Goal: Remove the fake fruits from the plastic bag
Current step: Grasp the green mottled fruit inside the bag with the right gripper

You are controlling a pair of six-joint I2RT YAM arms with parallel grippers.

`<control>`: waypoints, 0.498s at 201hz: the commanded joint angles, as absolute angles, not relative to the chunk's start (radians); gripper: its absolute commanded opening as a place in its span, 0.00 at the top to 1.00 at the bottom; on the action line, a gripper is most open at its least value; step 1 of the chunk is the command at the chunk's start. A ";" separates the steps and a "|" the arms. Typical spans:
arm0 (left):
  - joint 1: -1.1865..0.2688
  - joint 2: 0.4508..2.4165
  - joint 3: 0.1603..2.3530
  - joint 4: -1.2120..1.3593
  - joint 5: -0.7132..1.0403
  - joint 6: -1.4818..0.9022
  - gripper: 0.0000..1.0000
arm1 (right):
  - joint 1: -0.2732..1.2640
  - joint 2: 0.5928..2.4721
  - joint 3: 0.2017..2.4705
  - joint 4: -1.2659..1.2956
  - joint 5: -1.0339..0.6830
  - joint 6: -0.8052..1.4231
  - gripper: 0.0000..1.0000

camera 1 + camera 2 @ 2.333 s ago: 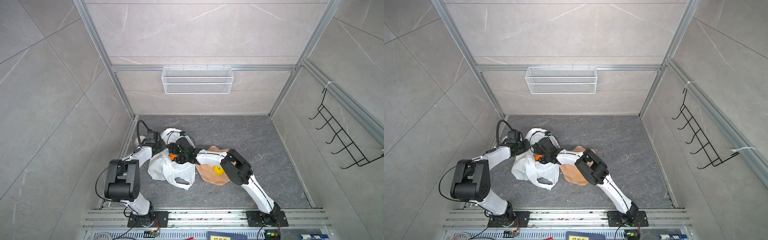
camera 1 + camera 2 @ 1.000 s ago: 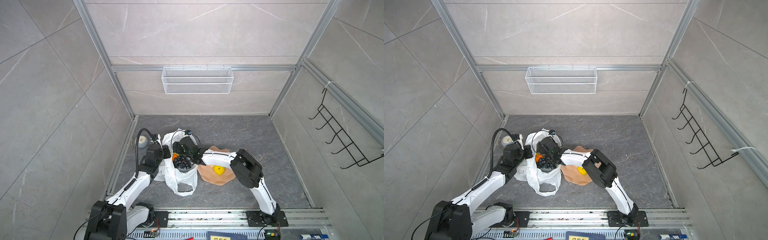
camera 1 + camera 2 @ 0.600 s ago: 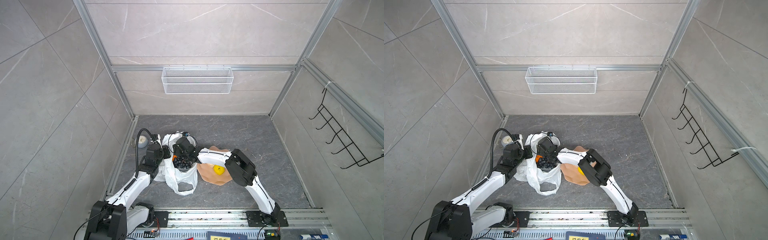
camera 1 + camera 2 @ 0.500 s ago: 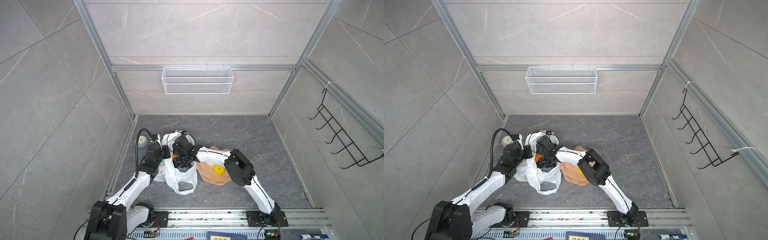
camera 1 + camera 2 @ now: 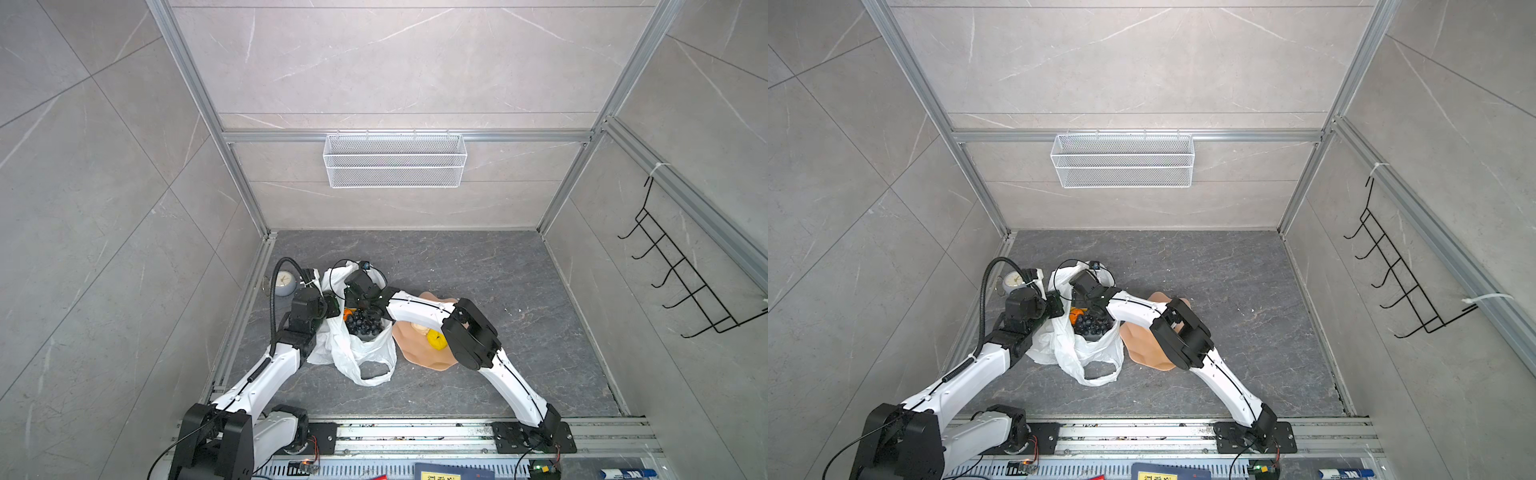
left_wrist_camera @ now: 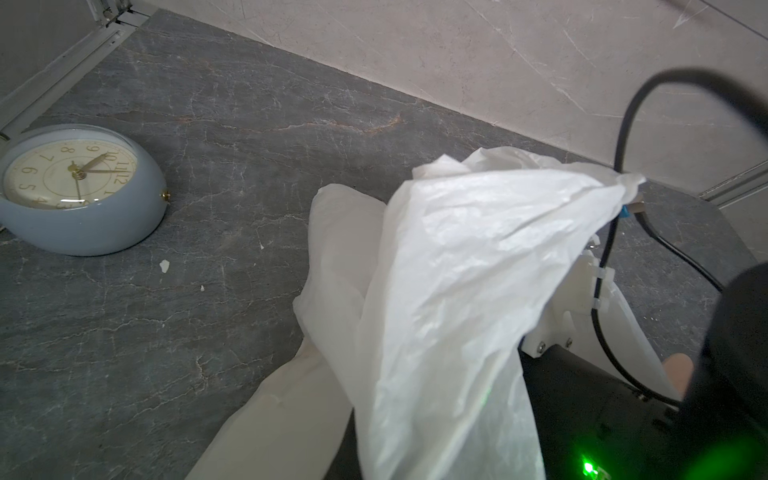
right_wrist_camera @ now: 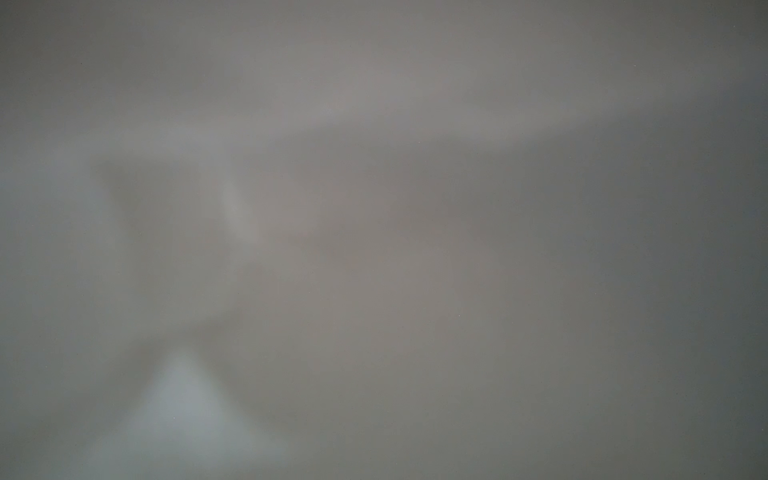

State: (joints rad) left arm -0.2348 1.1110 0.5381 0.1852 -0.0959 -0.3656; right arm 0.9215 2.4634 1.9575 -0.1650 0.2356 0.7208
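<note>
Left end effector (image 5: 333, 306) clamped shut on rim of plastic bag (image 5: 365, 353), film draped over it in L wrist view. Right end effector (image 5: 365, 306) reaches into bag mouth; we can't tell jaw gap, since wrist hides it in both top views and R wrist cam is all grey blur. Desk (image 5: 478, 270): bag sits at its L side, btwn clock (image 5: 284, 282) and pink plate (image 5: 419, 357), touching plate edge. Grape bunch (image 5: 365, 324) in bag, orange (image 5: 348, 312) just beside it. Yellow fruit (image 5: 435, 340) and cream piece (image 5: 419, 328) on plate.
</note>
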 commanded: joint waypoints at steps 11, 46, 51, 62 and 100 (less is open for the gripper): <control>-0.225 1.110 0.554 0.172 -0.150 -0.357 1.00 | 0.920 2.339 1.859 -0.102 0.214 0.699 0.27; -0.222 1.108 0.557 0.099 -0.234 -0.388 1.00 | 0.925 2.208 1.681 0.019 0.157 0.703 0.28; -0.222 1.103 0.556 0.090 -0.242 -0.393 1.00 | 0.926 2.188 1.653 0.038 0.147 0.703 0.29; -0.222 1.094 0.546 0.075 -0.265 -0.410 1.00 | 0.928 2.143 1.595 0.070 0.126 0.705 0.29; -0.222 1.093 0.538 0.058 -0.289 -0.455 1.00 | 0.931 2.011 1.428 0.151 0.064 0.718 0.30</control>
